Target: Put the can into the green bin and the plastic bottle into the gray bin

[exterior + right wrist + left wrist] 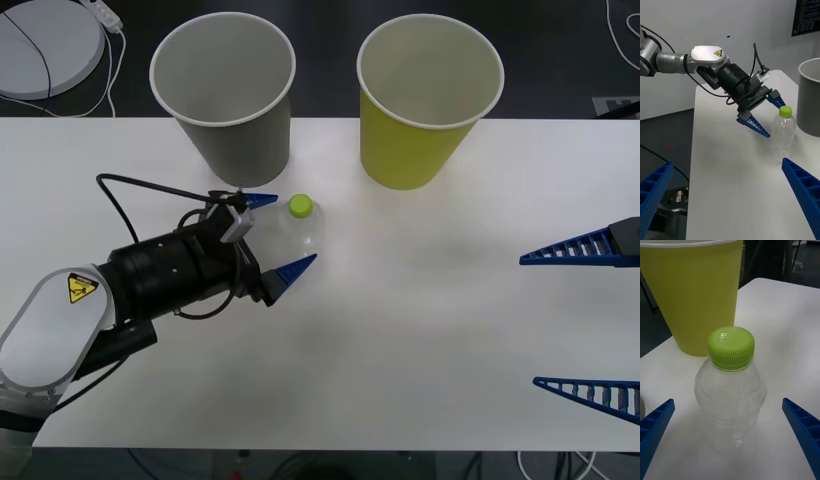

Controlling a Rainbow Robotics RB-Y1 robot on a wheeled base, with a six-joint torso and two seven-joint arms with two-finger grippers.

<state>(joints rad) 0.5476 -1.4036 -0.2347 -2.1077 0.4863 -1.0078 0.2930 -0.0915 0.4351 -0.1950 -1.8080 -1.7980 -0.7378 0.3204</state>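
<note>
The plastic bottle (305, 226), clear with a lime-green cap, stands upright on the white table in front of the gray bin (222, 90). The green bin (425, 95) stands to the right of the gray one at the table's far edge. My left gripper (288, 232) is open, with one blue finger on each side of the bottle (730, 397) and a gap on both sides. The right wrist view shows the left gripper (773, 118) level with the bottle's (784, 131) upper half. My right gripper (531, 320) hangs open at the right side of the table, holding nothing. The can is out of view.
A round white device (45, 45) with a cable lies beyond the table's far left corner. The white table (400, 330) is bare between the two arms. A black cable loops over the left wrist (120, 195).
</note>
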